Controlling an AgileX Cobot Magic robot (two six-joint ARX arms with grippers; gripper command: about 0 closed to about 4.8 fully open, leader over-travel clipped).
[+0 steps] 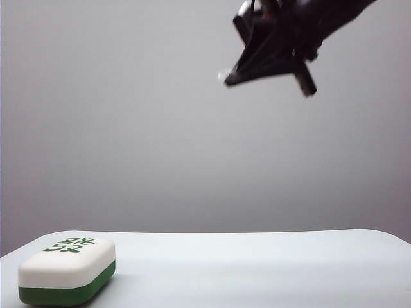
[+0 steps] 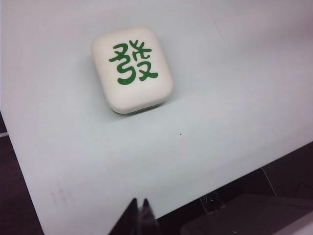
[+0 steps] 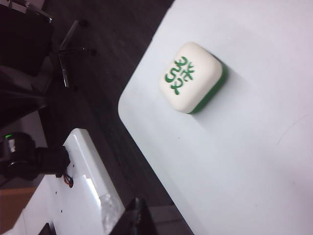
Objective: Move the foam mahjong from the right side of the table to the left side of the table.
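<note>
The plain white, smooth counter (image 1: 270, 263) with rounded corners fills the lower part of the exterior view and carries only one thing.

The foam mahjong (image 1: 67, 269), a large rounded rectangular block with a thick white top layer, a thin dark green base and a green Chinese character printed on top, lies flat on the counter's left side, close to the left corner and near edge. Both wrist views look down on it from well above; in the left wrist view the block (image 2: 132, 68) shows its character plainly, and in the right wrist view the block (image 3: 192, 77) sits near the counter's rounded corner with its green base visible along one side. Nothing touches it.

The right claw (image 1: 266, 70), black, hangs high in the air above the middle-right of the counter, well apart from the block; in its own wrist view only dark tips (image 3: 139, 218) show, apparently pressed together.

The left claw (image 2: 139, 215) appears only as dark fingertips lying close together, pinching nothing, high above the counter.
</note>
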